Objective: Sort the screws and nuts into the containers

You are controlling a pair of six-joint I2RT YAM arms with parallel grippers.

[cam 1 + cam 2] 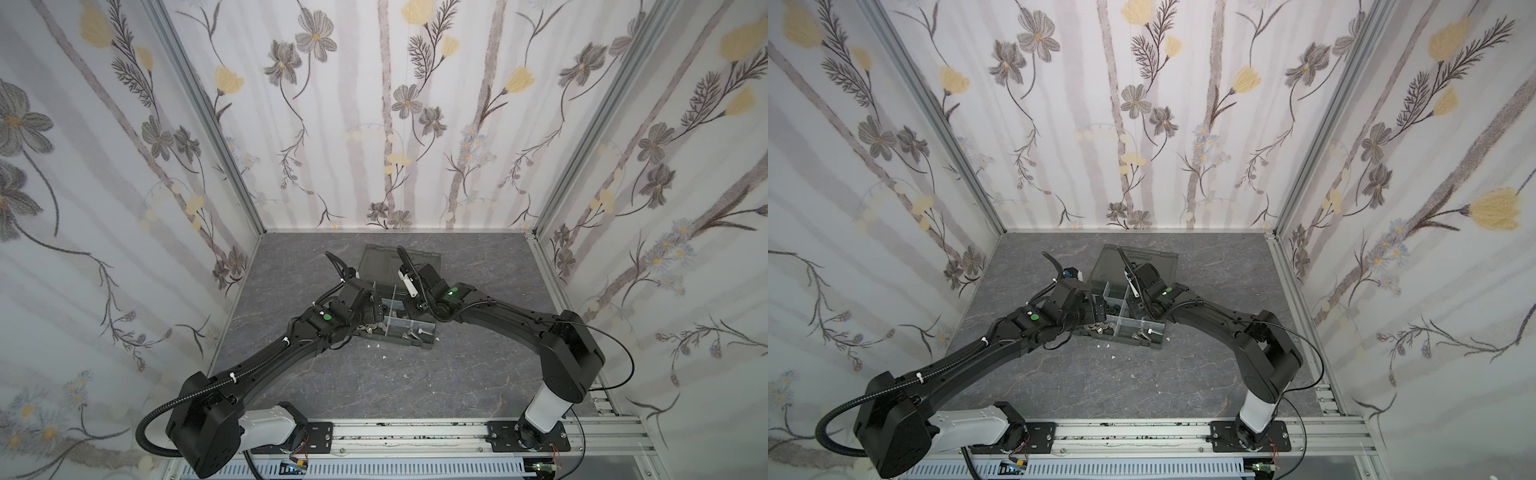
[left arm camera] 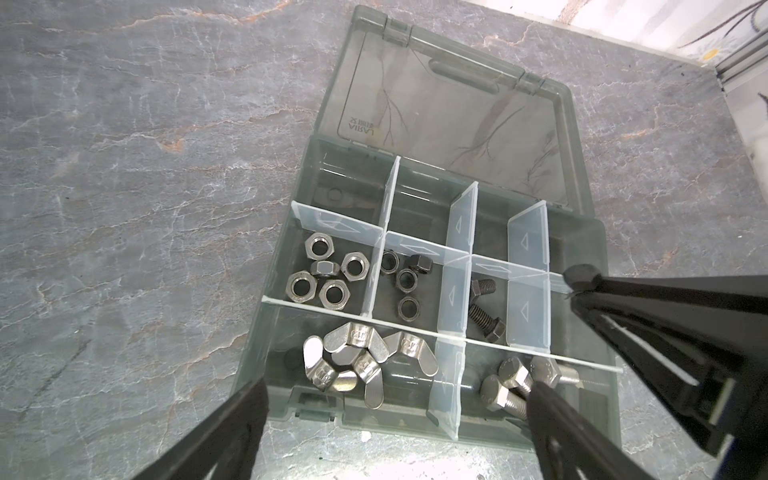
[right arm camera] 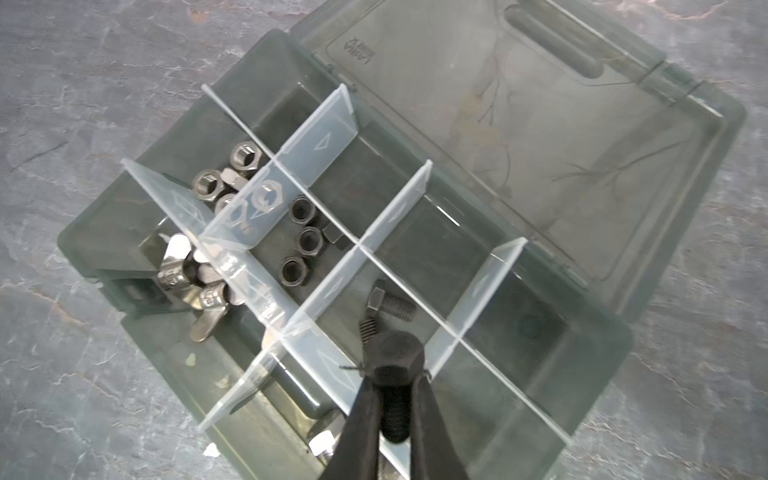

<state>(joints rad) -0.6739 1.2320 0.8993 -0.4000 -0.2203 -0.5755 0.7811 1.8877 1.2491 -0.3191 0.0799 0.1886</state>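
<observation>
The dark grey organiser box (image 2: 266, 320) (image 1: 419, 343) lies open on the table. Its cells hold silver hex nuts (image 2: 324, 274), black nuts (image 2: 403, 278), two black screws (image 2: 484, 307), silver wing nuts (image 2: 357, 365) and silver screws (image 2: 515, 382). My right gripper (image 3: 397, 374) is shut on a black screw (image 3: 397, 353), whose hex head sticks out past the fingertips. It hangs just above the dividers beside the cell that holds a black screw (image 3: 388, 305). My left gripper (image 2: 399, 390) stands wide open over the box's near wall, above the wing nuts, holding nothing.
The smoky translucent lid (image 2: 457, 124) (image 1: 1163, 262) lies flat behind the box. Small white flecks (image 1: 376, 345) dot the grey marbled table in front of the box. Flowered walls close in the back and both sides. Both arms meet over the box.
</observation>
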